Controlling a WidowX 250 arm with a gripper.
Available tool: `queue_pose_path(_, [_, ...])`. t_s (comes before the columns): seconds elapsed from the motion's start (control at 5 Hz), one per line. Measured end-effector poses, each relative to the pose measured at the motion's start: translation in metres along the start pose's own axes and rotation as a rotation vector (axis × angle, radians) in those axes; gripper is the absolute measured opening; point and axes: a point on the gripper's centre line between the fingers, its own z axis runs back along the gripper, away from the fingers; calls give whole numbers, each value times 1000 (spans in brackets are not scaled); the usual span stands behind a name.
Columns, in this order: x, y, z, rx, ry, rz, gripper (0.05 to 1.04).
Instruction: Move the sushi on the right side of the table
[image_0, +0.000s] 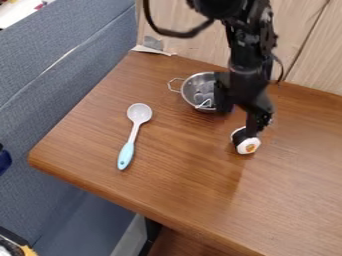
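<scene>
A wooden table (180, 185) bears a spoon (139, 113) and pot (192, 89).

The spoon (135, 131) lies near the pot (190, 91), handle pointing away. Sofa (67, 90): left. Wood panel (200, 50): upright, behind the pot.

Soft, fairly bright light across the desk (87, 145) here, and look, a broad, soft-edged shadow darkens the wood just in front of the sushi (248, 145)! Pale sheen over on the right, little glints on the metal colander (193, 88).
</scene>
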Motion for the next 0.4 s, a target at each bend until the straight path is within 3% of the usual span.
queue_pose_path(0.2, [0,10,27,22,-84,19,1001])
queue_pose_path(0.4, [1,12,29,24,-93,28,1001])
